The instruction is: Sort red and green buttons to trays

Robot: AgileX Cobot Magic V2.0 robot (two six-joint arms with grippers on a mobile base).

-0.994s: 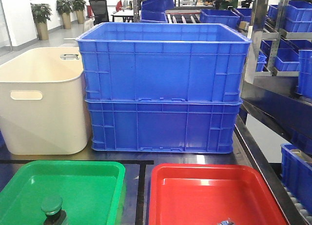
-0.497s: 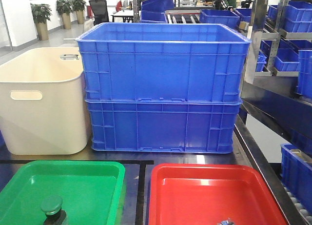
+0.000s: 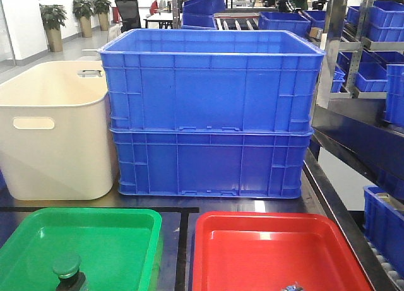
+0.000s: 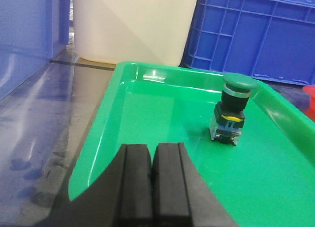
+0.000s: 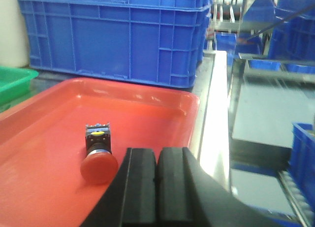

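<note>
Standing upright in the green tray (image 3: 120,240), the green button (image 4: 234,107) is cut off at the bottom edge of the front view, where only its domed cap and the top of its black base show. In the left wrist view it sits whole, cap up, long axis vertical, toward the tray's far right part. The red button (image 5: 99,155) lies on its side in the red tray (image 5: 54,113), cap pointing toward the camera, base toward the stacked blue crates (image 3: 211,114); the front view catches only a dark speck of it at the lower edge. The left gripper (image 4: 151,180) hovers above the green tray's near rim, pads pressed together and empty. The right gripper (image 5: 156,185) is likewise closed on nothing, just beside the red button. A cream tub (image 3: 53,133) stands on the counter (image 4: 44,138) left of the crates
</note>
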